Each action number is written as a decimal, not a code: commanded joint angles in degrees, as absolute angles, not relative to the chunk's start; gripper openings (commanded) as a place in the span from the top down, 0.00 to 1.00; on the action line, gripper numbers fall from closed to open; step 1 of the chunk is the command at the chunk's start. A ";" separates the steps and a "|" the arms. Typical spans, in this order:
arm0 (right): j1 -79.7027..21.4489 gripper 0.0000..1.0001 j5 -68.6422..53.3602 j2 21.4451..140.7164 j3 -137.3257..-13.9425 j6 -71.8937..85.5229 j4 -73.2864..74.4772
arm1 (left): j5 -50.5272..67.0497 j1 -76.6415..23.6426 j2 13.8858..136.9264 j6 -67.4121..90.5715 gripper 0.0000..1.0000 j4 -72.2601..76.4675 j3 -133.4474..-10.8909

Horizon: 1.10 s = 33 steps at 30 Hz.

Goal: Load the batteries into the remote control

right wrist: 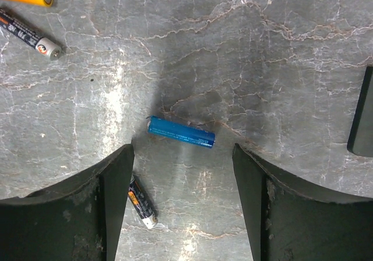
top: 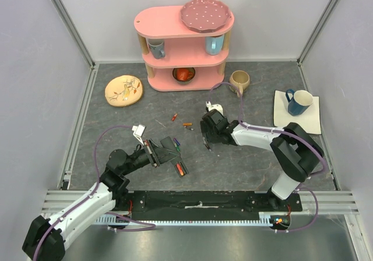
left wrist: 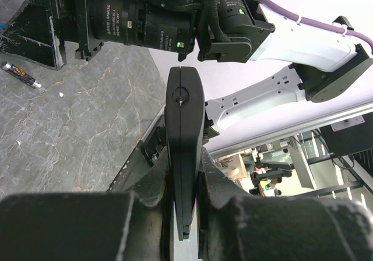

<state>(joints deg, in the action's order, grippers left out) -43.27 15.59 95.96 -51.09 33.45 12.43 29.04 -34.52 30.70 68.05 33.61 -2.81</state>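
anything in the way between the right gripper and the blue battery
Nothing visible does. The right gripper hangs open over the blue battery, with only bare table between its fingers and the battery. A black battery lies close beside one finger, off to the side, not across the path.

White arm shells [top: 252,136], black joints [top: 294,153], purple cables [top: 116,127] looping alongside

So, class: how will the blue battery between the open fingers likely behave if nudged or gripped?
The blue battery is a smooth cylinder lying on its side, so a nudge would probably roll it. It looks rigid, unlikely to bend. Its glossy wrap may slip in the right gripper.
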 commanded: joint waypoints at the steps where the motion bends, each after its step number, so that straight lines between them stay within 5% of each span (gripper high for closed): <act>1: -43.51 0.26 16.08 98.17 -52.73 35.59 10.90 | 28.65 -34.54 29.62 66.88 0.98 37.09 -1.76; 15: -43.68 0.22 19.25 100.28 -55.46 33.31 12.83 | 28.65 -34.54 29.09 66.27 0.98 36.12 -2.02; 33: -44.03 0.38 20.39 101.34 -53.00 42.71 15.29 | 29.27 -34.54 28.65 66.53 0.98 36.30 -1.93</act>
<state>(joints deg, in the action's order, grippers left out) -43.62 20.71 99.37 -54.15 38.83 12.14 29.06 -34.52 29.91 68.05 33.56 -2.81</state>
